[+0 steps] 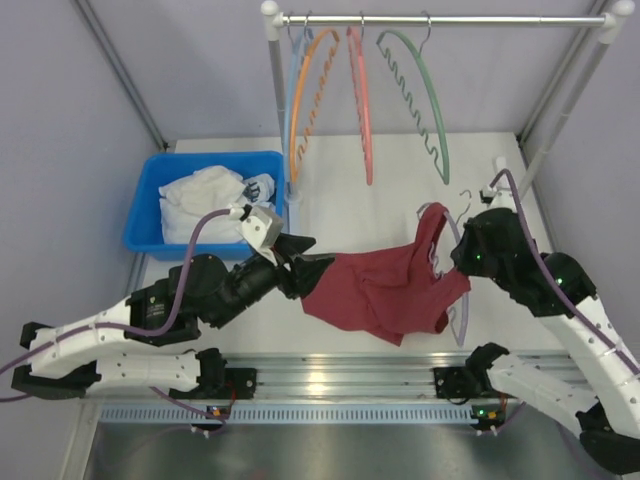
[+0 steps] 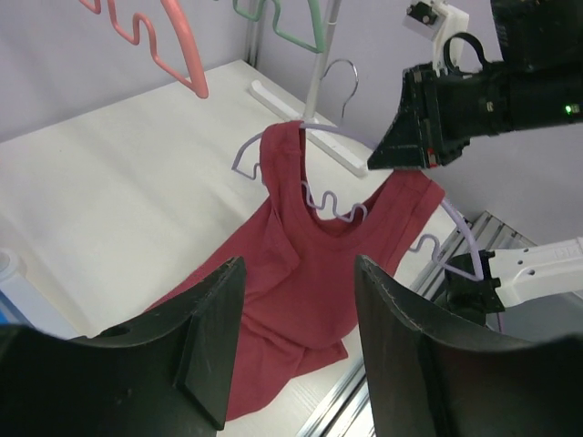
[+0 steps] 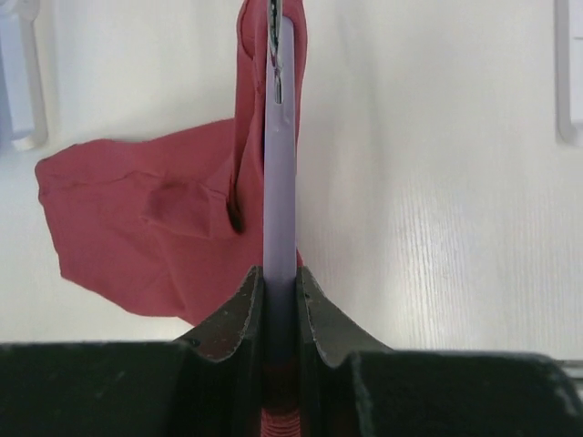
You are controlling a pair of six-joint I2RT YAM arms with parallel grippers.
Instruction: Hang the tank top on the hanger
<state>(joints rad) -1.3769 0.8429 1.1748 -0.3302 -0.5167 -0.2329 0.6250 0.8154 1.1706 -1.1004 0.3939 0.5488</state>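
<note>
The maroon tank top (image 1: 385,290) hangs from the hanger above the white table between the two arms. The lavender hanger (image 1: 463,320) is threaded into its neck, and one strap rides up over the hanger's top (image 2: 282,150). Its wavy lower bar (image 2: 332,208) crosses the neck opening. My right gripper (image 3: 280,273) is shut on the hanger's arm (image 3: 280,182), with the tank top (image 3: 137,218) to the left of it. At the garment's left edge my left gripper (image 1: 300,262) is open. In its wrist view the left gripper (image 2: 299,264) holds nothing, and the tank top (image 2: 383,214) hangs beyond the fingers.
A blue bin (image 1: 150,200) holding a white cloth (image 1: 205,195) sits at the back left. A clothes rail (image 1: 440,18) at the back carries orange (image 1: 305,90), salmon (image 1: 362,100) and green (image 1: 425,90) hangers. An aluminium rail (image 1: 330,372) runs along the near edge.
</note>
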